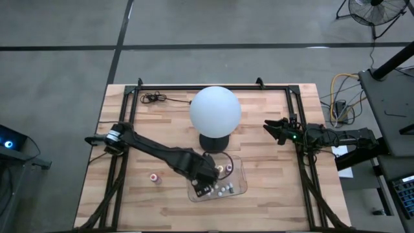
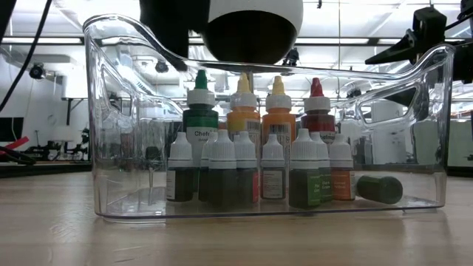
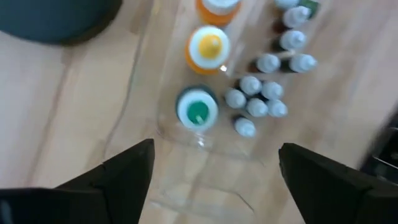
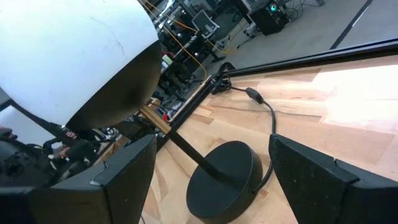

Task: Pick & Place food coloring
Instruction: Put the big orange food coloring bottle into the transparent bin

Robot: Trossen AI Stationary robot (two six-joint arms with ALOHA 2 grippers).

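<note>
One pink bottle (image 1: 154,177) outside tray (image 1: 240,188), overhead only.

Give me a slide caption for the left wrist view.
Left gripper, fingers open, hovers above the clear tray of food coloring bottles.

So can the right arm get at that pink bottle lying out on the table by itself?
Probably not easily. The pink bottle lies on the left side of the table, past the clear tray and the lamp base, while the right gripper waits at the far right. The left gripper is much nearer.
</note>
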